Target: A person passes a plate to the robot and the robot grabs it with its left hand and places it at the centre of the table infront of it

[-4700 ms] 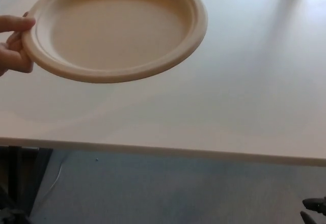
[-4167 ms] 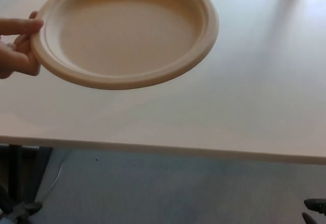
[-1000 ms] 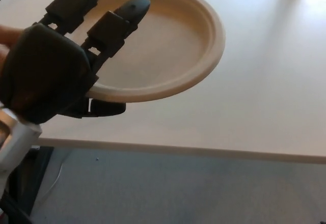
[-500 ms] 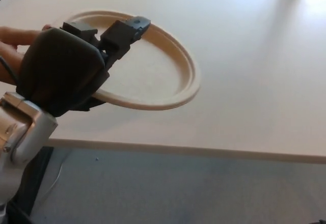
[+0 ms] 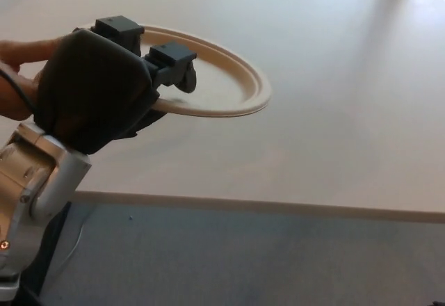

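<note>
The table (image 5: 327, 104) fills most of the view, a pale cream surface running from about 9 o'clock across to 3 o'clock and up to 12, with its front edge crossing low in the picture. Below that edge, from 5 to 7 o'clock, lies a strip of grey-blue floor (image 5: 243, 257).

The left hand (image 5: 104, 87) comes in from 8 o'clock on a silver-grey forearm (image 5: 35, 181). Its black back faces the camera at about 10 o'clock, and its fingers (image 5: 170, 59) are curled over the near rim of the plate, still partly open and not yet closed on it. The thumb is hidden beneath the plate, so how it presses cannot be told.

The plate (image 5: 229, 90) is a round, cream-coloured dish with a raised rim, sitting at roughly 11 o'clock from the picture's centre. It is held above the table, tilted so that its far side sits higher in the picture, and it casts a soft shadow on the tabletop toward 6 o'clock.

At 9 o'clock, at the very left edge, a person's hand (image 5: 17, 66) shows behind the robot's hand, its fingers reaching toward the plate's left rim; whether they touch the rim cannot be told.
</note>
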Robot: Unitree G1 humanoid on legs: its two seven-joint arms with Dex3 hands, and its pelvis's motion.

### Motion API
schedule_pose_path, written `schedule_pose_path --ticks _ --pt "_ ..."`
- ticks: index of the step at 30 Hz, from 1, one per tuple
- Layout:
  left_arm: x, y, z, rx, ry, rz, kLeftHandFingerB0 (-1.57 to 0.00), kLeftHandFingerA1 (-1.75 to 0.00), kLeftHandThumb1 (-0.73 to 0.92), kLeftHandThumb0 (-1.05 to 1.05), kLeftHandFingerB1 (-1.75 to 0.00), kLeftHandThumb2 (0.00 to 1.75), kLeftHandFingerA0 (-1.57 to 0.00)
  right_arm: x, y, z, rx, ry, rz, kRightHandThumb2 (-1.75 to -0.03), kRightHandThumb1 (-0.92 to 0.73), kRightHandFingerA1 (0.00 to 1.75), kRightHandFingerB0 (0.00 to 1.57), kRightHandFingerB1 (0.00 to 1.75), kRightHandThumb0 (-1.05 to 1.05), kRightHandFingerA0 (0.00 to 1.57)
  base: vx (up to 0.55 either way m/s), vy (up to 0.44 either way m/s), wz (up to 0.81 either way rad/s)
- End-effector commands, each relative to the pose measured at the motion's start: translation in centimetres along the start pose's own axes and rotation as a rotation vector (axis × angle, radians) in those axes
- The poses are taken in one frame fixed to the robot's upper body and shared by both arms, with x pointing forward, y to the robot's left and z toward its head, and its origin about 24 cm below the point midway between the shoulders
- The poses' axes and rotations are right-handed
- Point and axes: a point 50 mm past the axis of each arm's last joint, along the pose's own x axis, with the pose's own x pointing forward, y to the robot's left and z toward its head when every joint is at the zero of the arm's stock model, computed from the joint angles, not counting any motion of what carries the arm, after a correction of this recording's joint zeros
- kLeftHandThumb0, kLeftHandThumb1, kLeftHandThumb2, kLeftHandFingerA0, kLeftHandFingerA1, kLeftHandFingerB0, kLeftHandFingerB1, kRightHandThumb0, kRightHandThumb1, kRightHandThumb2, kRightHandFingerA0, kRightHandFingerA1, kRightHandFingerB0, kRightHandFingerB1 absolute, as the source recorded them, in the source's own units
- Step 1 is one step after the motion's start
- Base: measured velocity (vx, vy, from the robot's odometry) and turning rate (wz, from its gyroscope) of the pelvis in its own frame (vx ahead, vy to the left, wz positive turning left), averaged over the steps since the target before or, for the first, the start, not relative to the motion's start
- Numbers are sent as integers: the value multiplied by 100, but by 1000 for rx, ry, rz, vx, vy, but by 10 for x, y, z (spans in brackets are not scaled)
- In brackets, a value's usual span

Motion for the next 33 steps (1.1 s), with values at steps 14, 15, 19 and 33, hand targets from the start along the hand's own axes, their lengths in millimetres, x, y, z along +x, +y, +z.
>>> schedule_pose_path --ticks 14,15,19,33 --pt "7 1 -5 63 31 53 -76 -161 62 -14 -118 60 -86 0 -12 1 -49 20 -3 -66 -81 61 36 49 -79 41 0 0 0" --pt "9 -1 -6 63 30 60 -76 -163 65 -16 -118 62 -88 1 -12 2 -50 17 -3 -66 -82 62 37 49 -78 41 0 0 0" --pt "16 -15 -11 57 32 69 -64 -164 61 -9 -138 58 -83 1 -12 3 -52 18 -2 -65 -82 63 40 49 -76 44 0 0 0" --pt "27 -79 -18 62 68 27 -79 -164 62 -23 -98 60 -88 2 -12 6 -75 3 14 -65 -85 60 47 51 -73 50 0 0 0"
